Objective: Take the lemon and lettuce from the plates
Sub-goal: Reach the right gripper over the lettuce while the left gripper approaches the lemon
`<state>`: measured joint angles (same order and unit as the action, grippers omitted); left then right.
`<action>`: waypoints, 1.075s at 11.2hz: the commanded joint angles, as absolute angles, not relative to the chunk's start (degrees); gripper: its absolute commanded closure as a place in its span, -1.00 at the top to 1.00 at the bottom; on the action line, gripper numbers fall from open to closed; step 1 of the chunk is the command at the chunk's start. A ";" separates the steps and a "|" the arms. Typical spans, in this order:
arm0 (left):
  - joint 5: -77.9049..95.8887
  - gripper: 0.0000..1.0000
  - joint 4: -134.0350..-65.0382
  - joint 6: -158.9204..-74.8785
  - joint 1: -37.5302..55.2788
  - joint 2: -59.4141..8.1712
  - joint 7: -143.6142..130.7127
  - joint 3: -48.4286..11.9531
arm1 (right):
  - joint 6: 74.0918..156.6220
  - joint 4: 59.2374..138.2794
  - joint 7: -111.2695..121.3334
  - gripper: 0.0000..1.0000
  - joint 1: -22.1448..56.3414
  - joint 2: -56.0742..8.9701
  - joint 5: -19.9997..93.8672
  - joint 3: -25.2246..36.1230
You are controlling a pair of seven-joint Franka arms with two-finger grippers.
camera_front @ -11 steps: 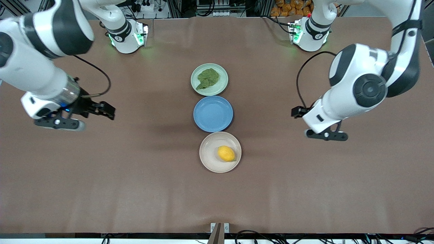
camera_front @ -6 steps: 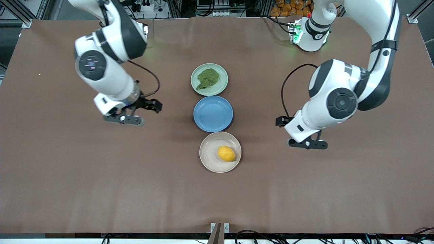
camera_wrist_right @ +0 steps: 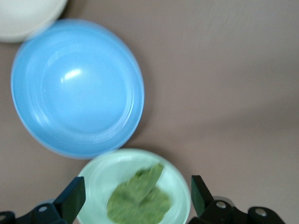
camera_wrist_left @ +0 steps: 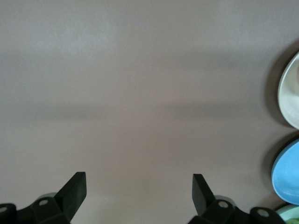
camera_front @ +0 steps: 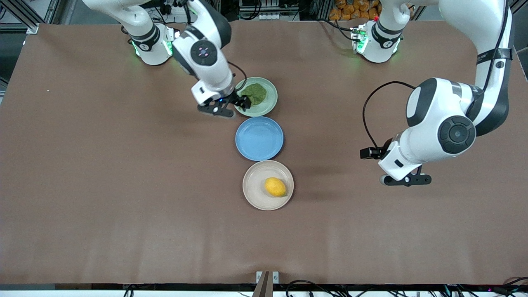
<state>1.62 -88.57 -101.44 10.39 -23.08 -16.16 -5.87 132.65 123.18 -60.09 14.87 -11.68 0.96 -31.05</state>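
Note:
The lettuce (camera_front: 254,93) lies on the pale green plate (camera_front: 270,102), the plate nearest the robots' bases. My right gripper (camera_front: 244,102) is open above that plate's edge. In the right wrist view its fingers straddle the lettuce (camera_wrist_right: 140,201) on the pale green plate (camera_wrist_right: 100,179) from above. The lemon (camera_front: 275,187) rests on the beige plate (camera_front: 253,186), nearest the front camera. My left gripper (camera_front: 366,153) is open and empty over bare table toward the left arm's end. The left wrist view (camera_wrist_left: 138,181) shows only the edges of the beige, blue and pale green plates.
An empty blue plate (camera_front: 259,138) sits between the two task plates, and also shows in the right wrist view (camera_wrist_right: 77,88) and the left wrist view (camera_wrist_left: 287,175). The brown table (camera_front: 123,198) spreads wide on both sides of the row of plates.
My right arm swept from its end of the table to the pale green plate. My left arm first moved in toward the plates, then drew back toward its own end.

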 commanded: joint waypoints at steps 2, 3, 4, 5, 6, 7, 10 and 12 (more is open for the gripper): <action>1.76 1.00 -92.90 -101.78 9.32 -20.56 -14.32 -6.06 | 138.51 125.86 -75.13 1.00 21.69 -16.77 -2.00 -35.16; 1.93 1.00 -92.47 -101.78 9.40 -21.09 -15.28 -6.06 | 138.69 125.86 -77.84 1.00 23.27 -18.61 -3.94 -35.16; 2.46 1.00 -92.11 -101.78 9.84 -21.53 -16.08 -6.06 | 140.08 125.77 -80.92 1.00 24.51 -20.98 -7.09 -35.16; 2.55 1.00 -90.72 -101.86 10.19 -23.19 -18.26 -6.06 | 142.79 125.77 -84.25 1.00 25.04 -23.70 -11.30 -35.16; 2.55 1.00 -90.27 -101.87 10.46 -23.99 -19.06 -6.06 | 143.52 125.77 -87.33 1.00 25.05 -26.17 -16.56 -35.16; 2.64 1.00 -90.00 -102.13 10.55 -24.69 -19.16 -6.15 | 144.40 125.77 -89.71 1.00 24.87 -27.41 -20.27 -35.07; 3.16 1.00 -86.84 -107.82 14.05 -29.52 -23.35 -6.50 | 146.24 125.42 -90.18 0.83 24.43 -29.09 -22.23 -34.63; 3.16 1.00 -86.22 -114.05 17.73 -32.68 -31.16 -6.42 | 146.16 125.33 -90.44 -0.09 24.43 -29.79 -24.34 -34.63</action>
